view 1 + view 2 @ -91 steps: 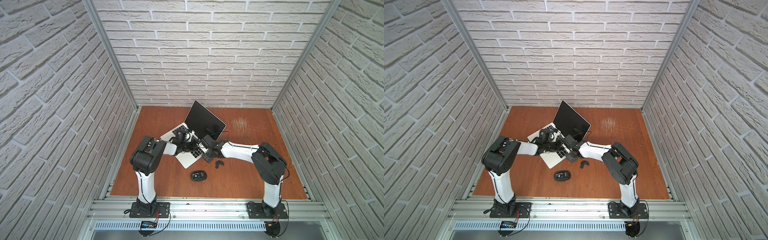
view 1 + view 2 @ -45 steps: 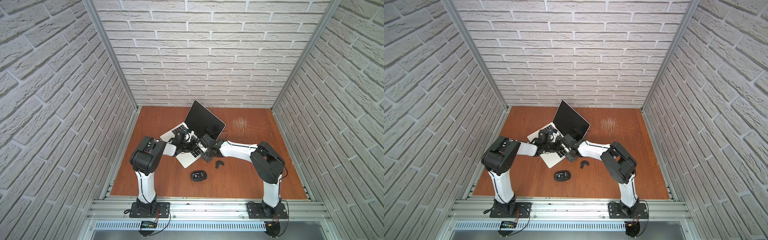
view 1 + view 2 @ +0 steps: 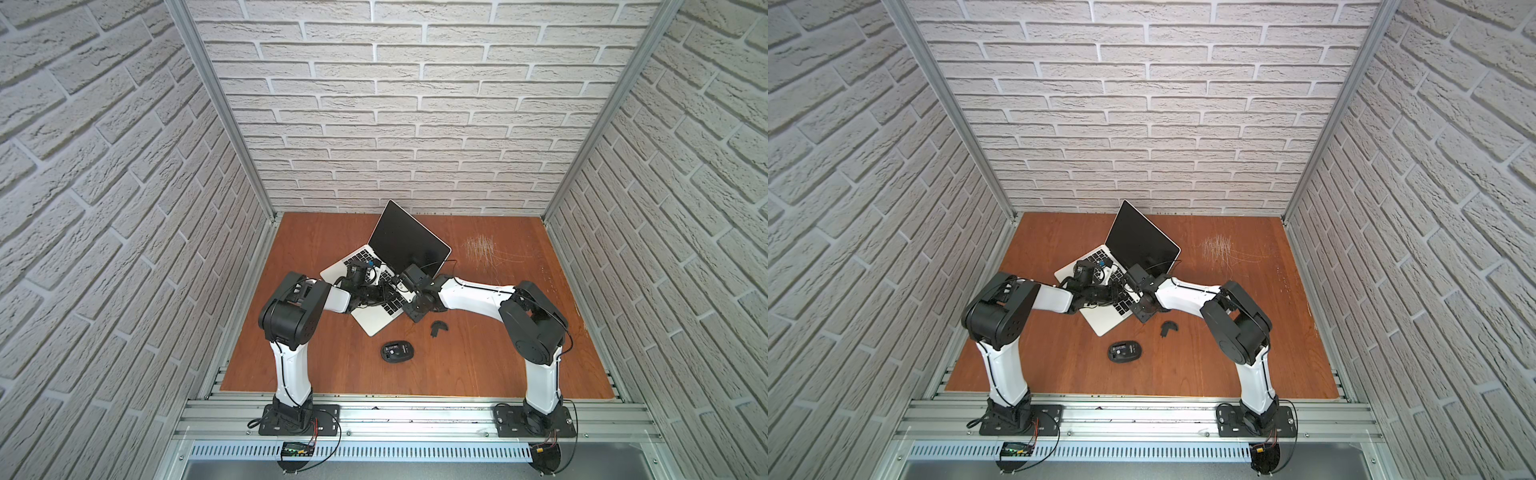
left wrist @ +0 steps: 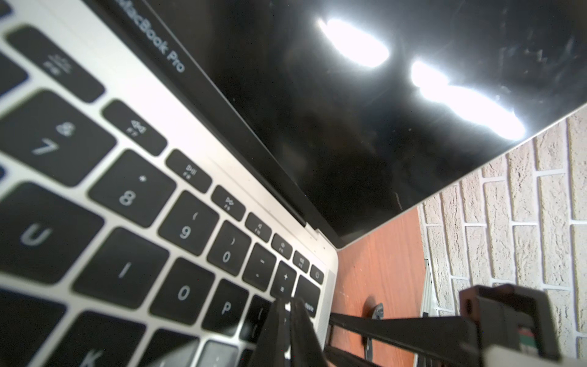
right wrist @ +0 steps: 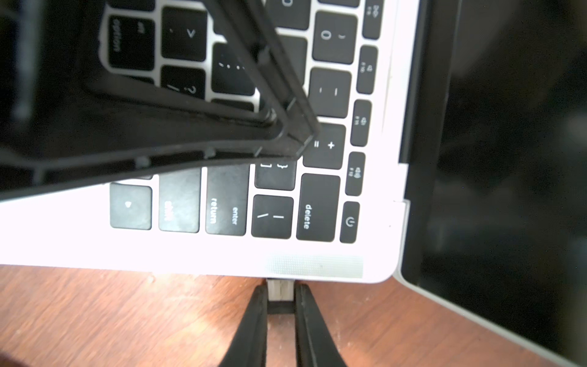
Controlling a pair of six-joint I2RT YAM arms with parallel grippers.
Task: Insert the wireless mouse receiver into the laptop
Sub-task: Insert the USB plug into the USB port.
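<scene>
The wireless mouse receiver (image 5: 280, 288) is sitting between the fingers of the right gripper (image 5: 280, 302), which is clamping its black end from both sides over the worktop (image 5: 127, 317). Its silver plug end is pointing straight at the side edge of the laptop (image 5: 222, 254). It is meeting that edge close to the back corner, in line with the backslash key next to the delete key. How far the plug is going in cannot be told. Its long axis is lying level with the worktop and square to the laptop's edge.

"MacBook Pro" is running along the black strip under the dark screen (image 4: 349, 111) in the left wrist view, where key caps 7, 8, 9, 0, U, I, O and P are also showing. In the right wrist view the keys are reading "delete", "return", "enter" and "option", with a power symbol on the corner key.

The left gripper (image 4: 287, 306) is clenched with nothing between its fingers. Its tip is sitting over the keyboard (image 4: 133, 190) next to the "= +" key and hiding several keys behind it. In both top views the two wrists are crowding over the keyboard and hiding the receiver.

The mouse (image 3: 397, 351) is lying on the worktop near the laptop's front corner, not touching it. A curved black cover piece (image 3: 437, 328) is lying apart from the mouse, nearer the right arm. Pale scratches (image 3: 478, 249) are marking the worktop beside the screen.
</scene>
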